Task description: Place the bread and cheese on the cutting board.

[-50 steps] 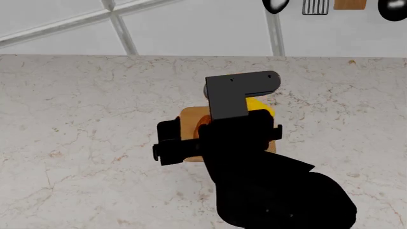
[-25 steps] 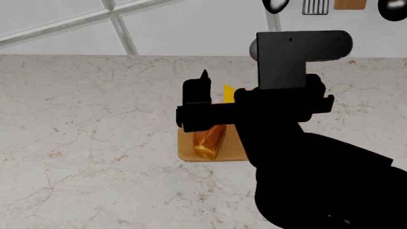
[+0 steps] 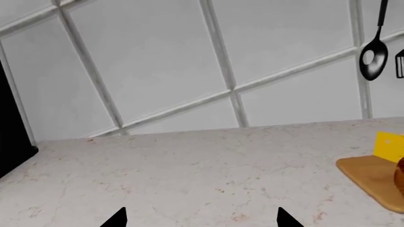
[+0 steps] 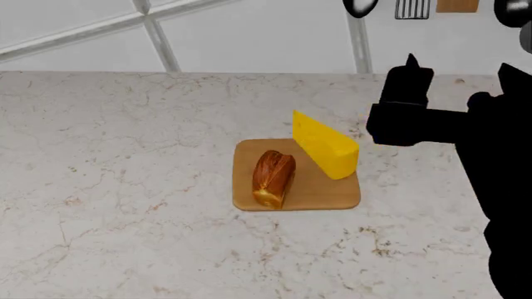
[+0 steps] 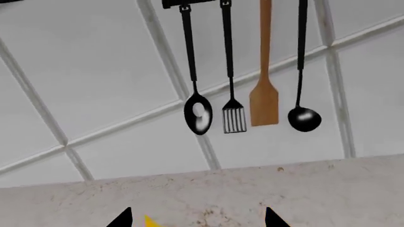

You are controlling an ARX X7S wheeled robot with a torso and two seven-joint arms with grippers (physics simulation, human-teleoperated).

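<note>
The board [image 4: 332,194] lies flat on the marble tabletop [image 4: 116,162], and it carries both foods: the bread [image 4: 273,177] lies lengthwise on its left half, paler end toward the near edge, and the cheese [image 4: 325,147] stands on the right half with its thin end poking past the board's far edge. The two sit just beside each other, a strip of bare wood between them. From the head view the right tool [image 4: 455,75] hangs to the right of the board, lifted clear of the cheese, prongs apart and holding nothing. The right wrist view adds what the head view crops: a spoon [image 5: 198,112], slotted turner [image 5: 234,116], wooden spatula [image 5: 264,97] and ladle [image 5: 304,117] hanging on the tiled wall, and a sliver of cheese [image 5: 150,222] at the frame's edge. The left tool [image 3: 200,218] shows only in its own wrist view, tips spread and empty over bare tabletop, with the board [image 3: 372,177], cheese [image 3: 389,145] and bread [image 3: 399,172] off to one side.
</note>
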